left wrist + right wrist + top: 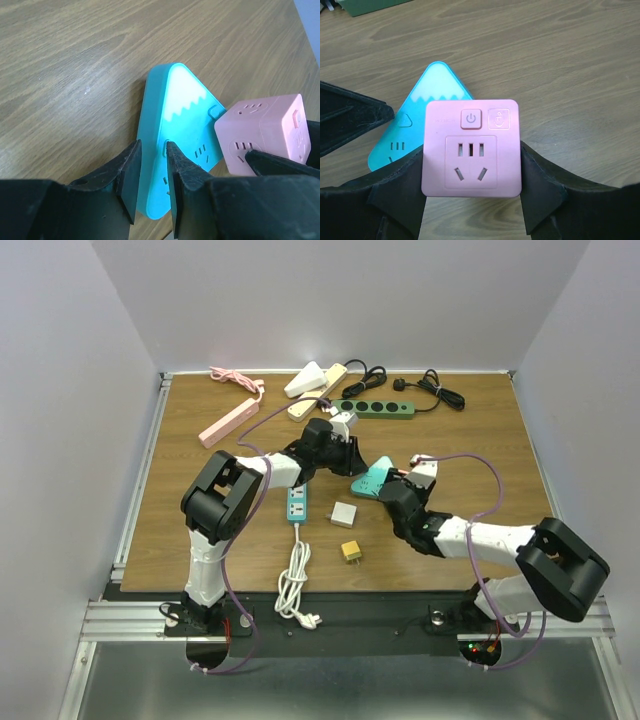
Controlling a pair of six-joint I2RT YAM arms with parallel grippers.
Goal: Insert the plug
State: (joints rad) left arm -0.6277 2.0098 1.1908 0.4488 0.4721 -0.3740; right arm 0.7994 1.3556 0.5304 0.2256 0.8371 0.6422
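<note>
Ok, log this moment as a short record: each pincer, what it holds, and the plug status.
left pincer: clamped on the edge of the teal triangular plastic socket block
right pincer: shut on the pink plastic cube adapter
block position: held over the wooden table
plug status: cube at the block's corner; seating cannot be told

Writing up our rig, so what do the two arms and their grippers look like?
The left arm and right arm have white links, bulky black joint housings and a purple cable each. Their fingers are matte black wedges.
</note>
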